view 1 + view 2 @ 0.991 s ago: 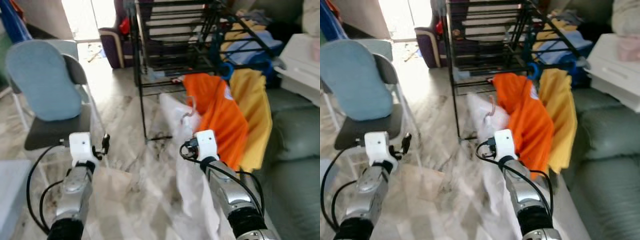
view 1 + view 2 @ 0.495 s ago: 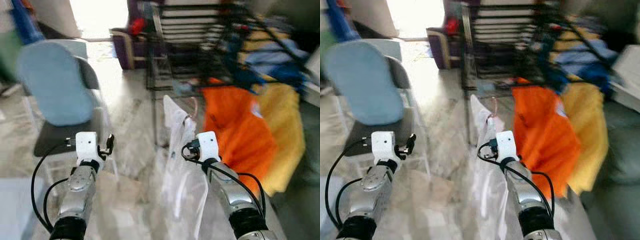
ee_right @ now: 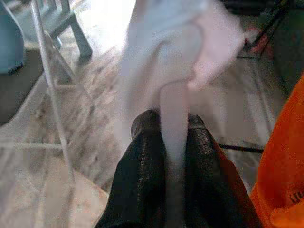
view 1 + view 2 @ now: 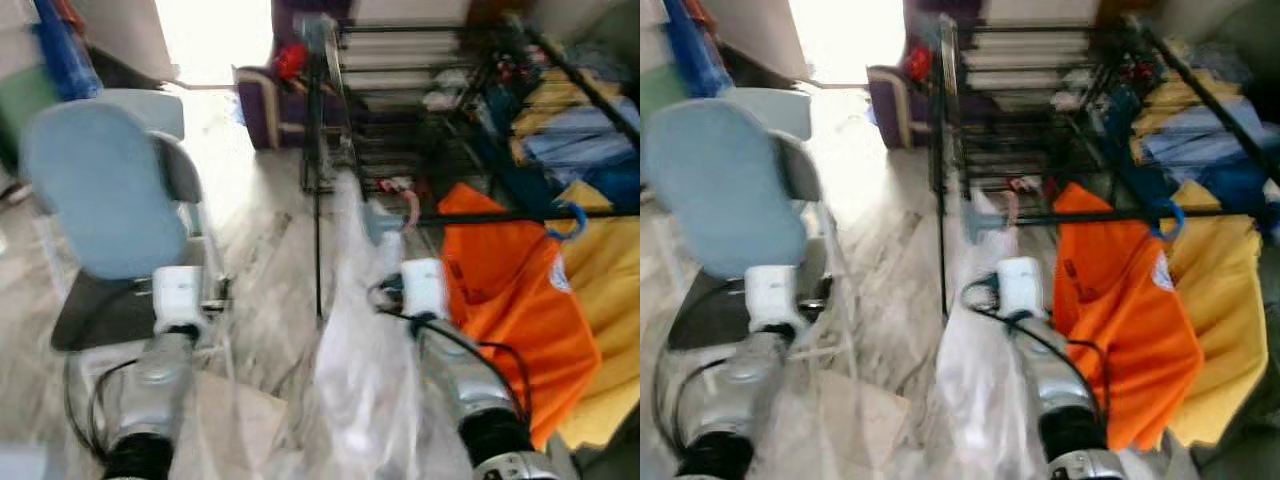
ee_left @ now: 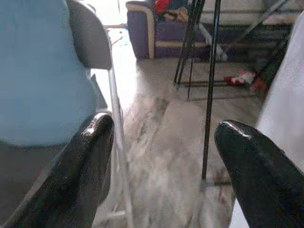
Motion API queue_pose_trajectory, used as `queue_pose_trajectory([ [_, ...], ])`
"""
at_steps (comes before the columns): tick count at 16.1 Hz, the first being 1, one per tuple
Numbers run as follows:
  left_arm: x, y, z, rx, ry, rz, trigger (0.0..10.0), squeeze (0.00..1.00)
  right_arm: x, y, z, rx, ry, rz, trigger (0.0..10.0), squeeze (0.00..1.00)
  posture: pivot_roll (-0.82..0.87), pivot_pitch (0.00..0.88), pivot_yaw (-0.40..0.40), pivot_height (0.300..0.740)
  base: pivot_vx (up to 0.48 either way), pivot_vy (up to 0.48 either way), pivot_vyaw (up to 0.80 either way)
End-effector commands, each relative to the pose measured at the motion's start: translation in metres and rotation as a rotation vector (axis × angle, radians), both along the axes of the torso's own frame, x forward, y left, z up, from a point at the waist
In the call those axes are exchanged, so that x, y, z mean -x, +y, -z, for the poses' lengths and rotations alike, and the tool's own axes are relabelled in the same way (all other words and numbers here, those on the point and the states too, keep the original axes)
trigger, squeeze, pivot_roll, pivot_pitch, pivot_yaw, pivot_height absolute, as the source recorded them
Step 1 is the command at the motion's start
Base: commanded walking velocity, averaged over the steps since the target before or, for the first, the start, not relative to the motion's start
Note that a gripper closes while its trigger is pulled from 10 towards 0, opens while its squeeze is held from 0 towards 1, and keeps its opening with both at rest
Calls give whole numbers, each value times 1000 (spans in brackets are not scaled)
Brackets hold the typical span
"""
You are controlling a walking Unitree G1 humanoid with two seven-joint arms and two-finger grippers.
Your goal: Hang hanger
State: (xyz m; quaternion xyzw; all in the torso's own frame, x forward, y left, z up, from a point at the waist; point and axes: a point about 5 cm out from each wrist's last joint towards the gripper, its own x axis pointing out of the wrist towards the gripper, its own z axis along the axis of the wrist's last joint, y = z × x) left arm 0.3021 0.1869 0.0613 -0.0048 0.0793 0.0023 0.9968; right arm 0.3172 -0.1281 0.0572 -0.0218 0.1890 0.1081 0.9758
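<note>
Two black fingers of the right tool [image 3: 173,156] are pinching the pale stem of the hanger [image 3: 173,118] between them, closed tight on it, and a white garment [image 4: 360,340] is draping from it beside the right arm. The pink hook [image 4: 408,208] is standing up just above the tool, near the horizontal black rail of the drying rack [image 4: 520,213] but apart from it, so the hanging itself is not yet done; what is left, by my reading, is lifting the hook over that rail and letting go. The left tool [image 5: 161,175] is idling wide open and holding nothing, pointing forward beside a blue-backed chair [image 4: 95,190].

On the rail an orange garment [image 4: 510,290] and a yellow one [image 4: 605,330] are already hanging, the orange just beside the right arm, crowding the free stretch of bar. The rack's upright post [image 4: 316,190] is standing close on the left of the white garment. A purple sofa [image 4: 270,100] is sitting well behind.
</note>
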Motion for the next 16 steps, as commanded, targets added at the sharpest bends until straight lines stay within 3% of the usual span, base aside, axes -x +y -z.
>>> queue_pose_trajectory([
  [1,-1,-11,0,15,1,26,10000,0,-12,-2,-19,10,-69,-11,10000,0,-95,0,20,740,0,0,0],
  [7,-2,-10,2,20,17,19,10000,0,0,1,1,23,109,-35,10000,0,-95,0,13,740,0,0,0],
  [12,-3,-12,3,17,28,39,10000,0,10,1,17,-78,301,21,10000,0,-96,0,16,740,0,0,0],
  [16,-3,-13,2,24,27,47,10000,0,6,0,13,-97,300,63,10000,0,-93,0,15,740,0,0,0],
])
